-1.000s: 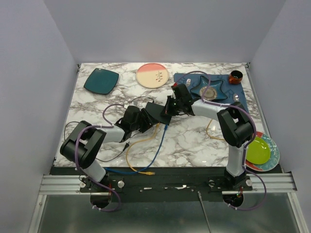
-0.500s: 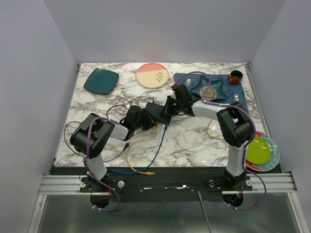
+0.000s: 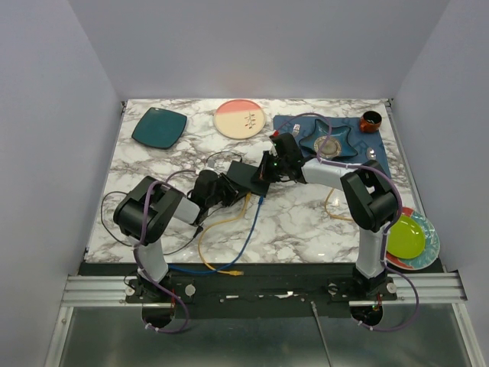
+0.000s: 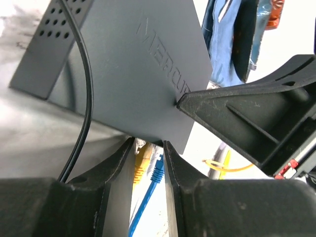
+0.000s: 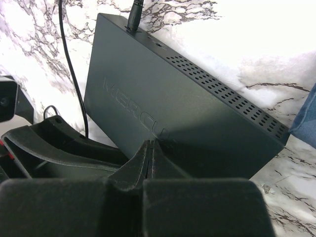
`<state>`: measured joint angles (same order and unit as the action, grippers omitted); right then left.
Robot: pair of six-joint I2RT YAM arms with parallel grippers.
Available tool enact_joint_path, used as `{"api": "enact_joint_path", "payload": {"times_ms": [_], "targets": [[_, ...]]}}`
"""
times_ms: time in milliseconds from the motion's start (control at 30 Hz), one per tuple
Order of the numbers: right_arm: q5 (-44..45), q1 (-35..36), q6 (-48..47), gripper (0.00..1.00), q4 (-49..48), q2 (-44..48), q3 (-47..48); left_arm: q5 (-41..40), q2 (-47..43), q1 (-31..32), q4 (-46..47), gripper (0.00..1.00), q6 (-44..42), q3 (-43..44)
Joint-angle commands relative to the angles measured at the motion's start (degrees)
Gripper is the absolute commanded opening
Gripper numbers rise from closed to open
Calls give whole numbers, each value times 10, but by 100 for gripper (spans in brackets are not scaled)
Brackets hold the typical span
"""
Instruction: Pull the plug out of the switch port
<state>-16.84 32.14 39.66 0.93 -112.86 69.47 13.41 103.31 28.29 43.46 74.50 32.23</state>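
At the left, the left arm has been swung in toward the middle of the marble table (image 3: 306, 222) over the last second. The left gripper (image 4: 148, 143) is now brought right up to the port edge of the switch (image 4: 123, 69). Its jaws have been drawn in from a wide spread to a narrow gap. Within that gap the yellow plug (image 4: 141, 167) and the blue plug (image 4: 157, 170) are framed side by side, both apparently seated under the switch's edge. Whether either plug is already pinched cannot be told; the blue one seems to lie close against one finger, but contact is not clearly shown. The yellow cable (image 3: 210, 233) and the blue cable (image 3: 250, 225) are left trailing toward the near edge of the table.

The switch is found near the table's middle, between the two grippers, and no shift in it is seen. Further right, the right gripper (image 5: 150, 148) is kept where it was. Its fingers are pressed together on nothing and their tips are set on the switch's top face, apparently to hold it down.

The narrowing is judged to be the start of the grasp, with nothing yet pulled. A firm pinch on one plug alone is called for, then a straight draw away from the port. Both plugs might be caught at once.
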Motion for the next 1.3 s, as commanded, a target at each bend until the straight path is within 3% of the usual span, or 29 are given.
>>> {"api": "enact_joint_path", "payload": {"times_ms": [0,533,933,1267], "targets": [[9,-4,-5,1,27,-28,-19,22,21,-9,63,34,21,-25],[8,-4,-4,1,26,-27,-21,25,23,-10,42,34,-2,-30],[9,-4,-3,1,24,-28,-20,20,8,-8,12,44,-23,-32],[8,-4,-3,1,24,-29,-19,12,13,4,-21,38,-29,0]]}}
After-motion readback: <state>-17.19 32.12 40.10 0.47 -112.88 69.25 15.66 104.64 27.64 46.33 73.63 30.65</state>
